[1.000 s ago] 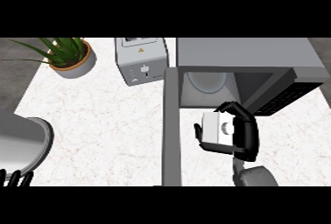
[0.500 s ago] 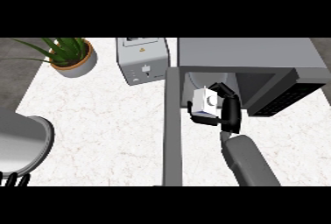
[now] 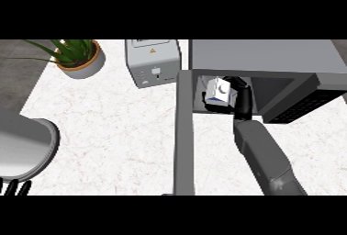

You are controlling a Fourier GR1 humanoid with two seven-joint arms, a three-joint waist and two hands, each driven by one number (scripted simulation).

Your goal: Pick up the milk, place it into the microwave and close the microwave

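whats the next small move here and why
Probably lower the milk onto the microwave floor and open the fingers. The right hand is curled round the carton, already inside the opening, and the door stands open, so only the release remains before closing it.

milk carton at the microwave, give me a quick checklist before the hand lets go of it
1. Milk carton held by right hand: ok, fingers curled round it.
2. Carton inside the microwave opening: ok, it sits just past the front edge.
3. Carton resting on the microwave floor: cannot tell, its underside is hidden.
4. Microwave door swung wide open, out of the arm's way: ok.
5. Left hand out of the way at the lower left edge: ok.
6. Door shut: not ok, not yet done.
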